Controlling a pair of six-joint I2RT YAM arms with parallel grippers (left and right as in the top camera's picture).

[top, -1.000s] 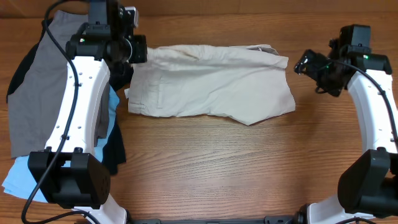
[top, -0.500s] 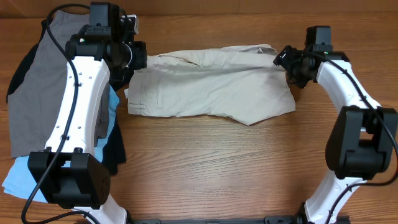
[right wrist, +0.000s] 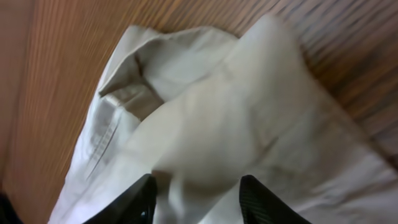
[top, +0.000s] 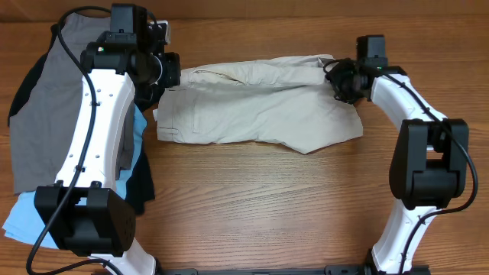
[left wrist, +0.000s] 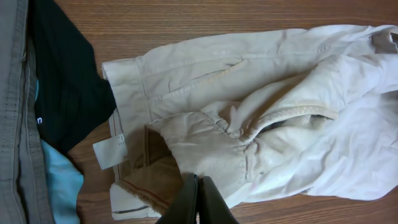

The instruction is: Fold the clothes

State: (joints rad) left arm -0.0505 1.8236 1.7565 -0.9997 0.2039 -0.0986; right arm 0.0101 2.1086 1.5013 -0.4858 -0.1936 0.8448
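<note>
Swinging in from the right side of the counter (top: pixel 267 214), the right claw (top: pixel 337 79) now sits on the top right corner of the beige shorts (top: pixel 260 107). A second ago it hung well clear of the cloth, out past that corner, and its jaws were wider than they are now. The left arm has not moved. The shorts lie where they did, spread across the middle of the counter with the waistband to the left.

In the right wrist view the fingers (right wrist: pixel 134 202) stand partly apart with a bunched fold of beige cloth bulging between them. Whether they already press on it cannot be told, and that close view is soft. The left claw (left wrist: pixel 197 194) is pinched tight, and the waistband end of the shorts is gathered up to its tips, beside the white label (left wrist: pixel 111 152). From overhead the wrist hides those tips.

The left arm covers much of the pile at the left: grey shorts (top: pixel 46 114), light-blue shorts (top: pixel 23 218) and a black garment (top: pixel 143 187) overlap there. Their full shapes cannot be made out.

Brown wood grain runs under everything, and the counter fills every view.
</note>
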